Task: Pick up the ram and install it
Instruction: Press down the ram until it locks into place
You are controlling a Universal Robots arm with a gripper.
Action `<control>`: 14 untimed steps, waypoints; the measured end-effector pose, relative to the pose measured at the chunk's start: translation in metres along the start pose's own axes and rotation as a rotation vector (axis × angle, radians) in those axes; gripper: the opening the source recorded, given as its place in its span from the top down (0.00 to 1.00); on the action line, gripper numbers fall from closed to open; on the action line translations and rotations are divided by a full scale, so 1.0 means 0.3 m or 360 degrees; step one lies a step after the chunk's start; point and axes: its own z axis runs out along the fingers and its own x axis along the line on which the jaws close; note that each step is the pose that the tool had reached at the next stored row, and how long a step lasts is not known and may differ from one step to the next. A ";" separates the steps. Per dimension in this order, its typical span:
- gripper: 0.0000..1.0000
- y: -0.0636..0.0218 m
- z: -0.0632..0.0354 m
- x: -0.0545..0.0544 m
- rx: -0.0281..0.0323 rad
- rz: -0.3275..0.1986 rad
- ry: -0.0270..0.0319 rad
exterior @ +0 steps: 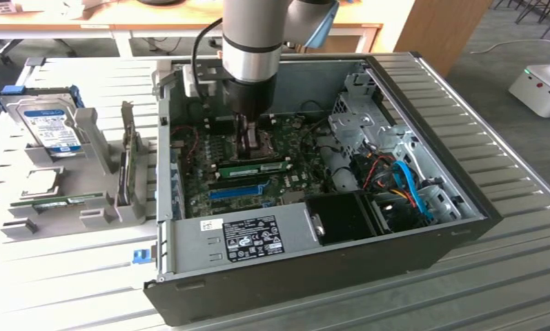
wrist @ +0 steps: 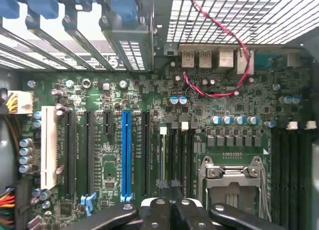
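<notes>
One ram seated in computer case; gripper above.

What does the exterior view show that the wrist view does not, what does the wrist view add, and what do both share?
Exterior view: the arm reaching into the open case, a hard drive and a green ram on the grey rack at that view's left.
Wrist view: the rear ports, a red cable and a white slot.
Both: the motherboard and its blue slot.
</notes>
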 end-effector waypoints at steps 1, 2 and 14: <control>0.89 0.000 -0.007 0.000 0.00001 0.0000 -0.00001; 0.89 0.000 -0.015 0.000 0.00000 0.0000 -0.00001; 0.89 0.002 -0.085 -0.001 -0.00002 0.0000 0.00002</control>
